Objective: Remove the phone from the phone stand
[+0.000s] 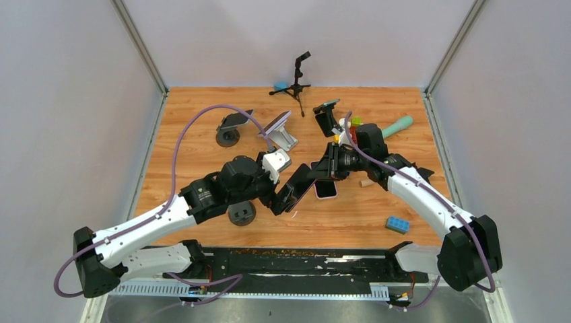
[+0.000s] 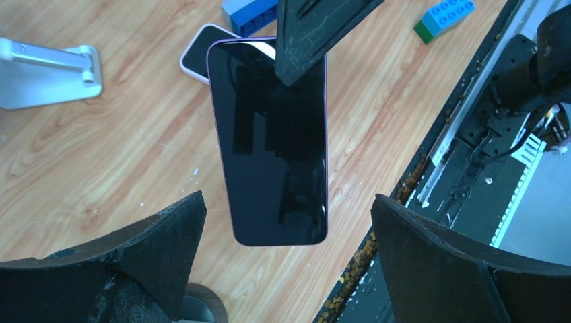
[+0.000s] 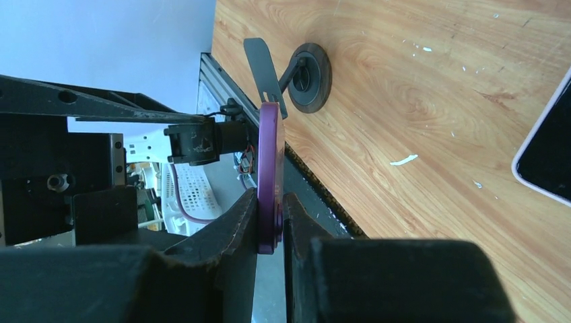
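The purple-edged phone (image 2: pixel 273 141) is already off its perch. It hangs in the air above the wooden table (image 1: pixel 367 215), between the two arms, with its dark screen facing the left wrist camera. The right gripper (image 3: pixel 270 202) is clenched on its upper end — the right wrist view shows the thin edge pinched squarely between both fingers. The left gripper (image 2: pixel 286 215) is spread wide, its fingers (image 2: pixel 161 249) standing either side of the phone's lower end and touching nothing. The black round phone stand (image 3: pixel 310 77) sits on the wood nearby, its plate bare and clear of the phone. So the lifting looks done, and what is left, as I judge it, is to hand the phone over to the left gripper. To do that well, the right grip should be firm, since only a short stretch of slick glass lies between the pads and the long free end gives the phone leverage to swing or slip. The left fingers should close on the phone's lower end, to take it from the right gripper. The pinch should let go only once the left gripper holds the phone.
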